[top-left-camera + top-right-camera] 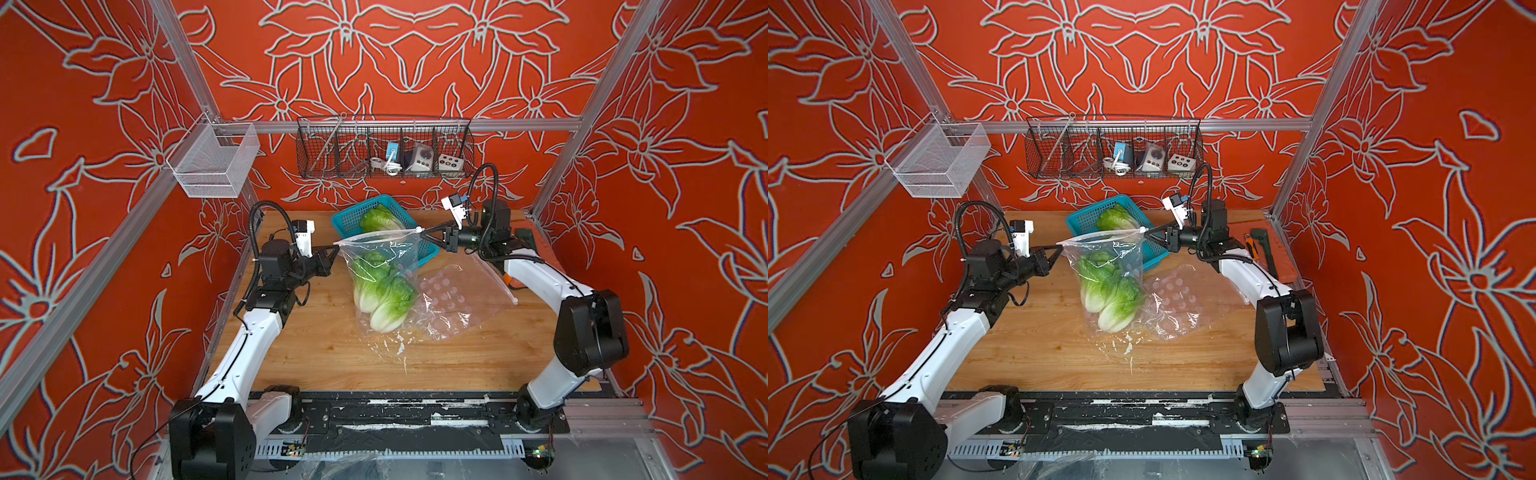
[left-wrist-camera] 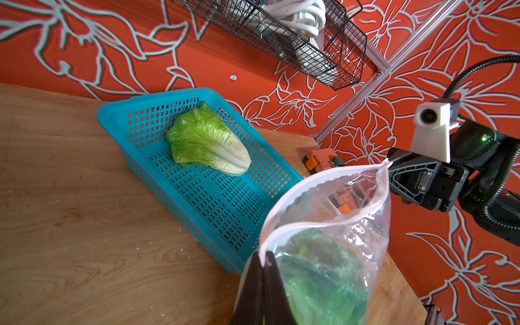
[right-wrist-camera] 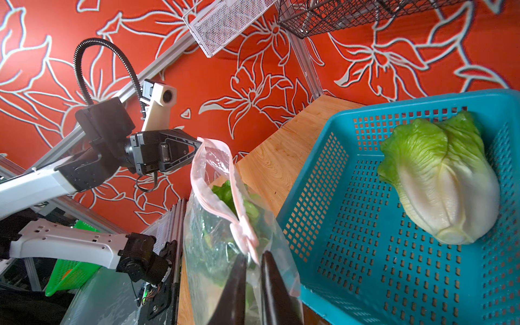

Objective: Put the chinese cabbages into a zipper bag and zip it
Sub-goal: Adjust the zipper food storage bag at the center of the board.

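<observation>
Left gripper [image 2: 263, 254] pinches 1 corner of the limp zipper bag [image 2: 351, 225]; right gripper [image 3: 253, 254] clamps the opposite corner; cabbage [image 3: 439, 183] in the basket [image 3: 351, 253] looks light, best grasped mid-body.

The zipper bag [image 1: 374, 266] gapes upward, passable; the blue basket [image 1: 347, 218] crowds just behind.

Left arm [image 1: 249, 345] reaching forward, wrist pointing inward; left claw [image 1: 338, 247] clamping tight on zipper bag [image 1: 386, 257] rim corner; right arm [image 1: 540, 270] bending at elbow, wrist lying level; right claw [image 1: 422, 233] pinching opposite rim corner, fingers nearly meeting; claws facing each other.
</observation>
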Action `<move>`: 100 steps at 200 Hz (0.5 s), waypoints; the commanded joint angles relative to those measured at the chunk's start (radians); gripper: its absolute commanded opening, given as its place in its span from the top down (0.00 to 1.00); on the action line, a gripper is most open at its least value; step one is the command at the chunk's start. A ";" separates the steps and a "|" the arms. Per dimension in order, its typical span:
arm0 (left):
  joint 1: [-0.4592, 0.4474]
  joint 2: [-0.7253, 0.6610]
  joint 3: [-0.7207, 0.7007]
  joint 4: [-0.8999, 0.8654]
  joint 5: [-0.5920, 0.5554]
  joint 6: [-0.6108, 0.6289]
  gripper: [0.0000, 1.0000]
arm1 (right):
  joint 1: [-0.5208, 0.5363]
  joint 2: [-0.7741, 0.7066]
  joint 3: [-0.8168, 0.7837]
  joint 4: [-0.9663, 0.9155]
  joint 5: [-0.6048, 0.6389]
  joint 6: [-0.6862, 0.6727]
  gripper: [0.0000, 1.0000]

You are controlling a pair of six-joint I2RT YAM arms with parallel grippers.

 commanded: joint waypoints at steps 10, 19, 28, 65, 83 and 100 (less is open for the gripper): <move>0.007 -0.003 0.031 0.007 0.003 -0.002 1.00 | 0.008 0.015 0.031 0.055 -0.033 0.020 0.93; 0.008 -0.005 0.031 0.006 0.001 -0.001 1.00 | 0.008 0.011 0.030 0.060 -0.032 0.026 0.96; 0.007 -0.007 0.034 0.002 -0.001 0.000 1.00 | 0.007 0.005 0.027 0.065 -0.026 0.033 1.00; 0.017 -0.023 0.139 -0.116 -0.069 0.046 0.93 | 0.009 -0.072 0.000 0.041 0.024 0.024 1.00; 0.022 -0.019 0.264 -0.220 -0.106 0.098 0.71 | 0.013 -0.124 0.003 -0.037 0.050 -0.025 1.00; 0.021 0.007 0.366 -0.266 -0.031 0.126 0.60 | 0.031 -0.176 0.018 -0.145 0.081 -0.107 1.00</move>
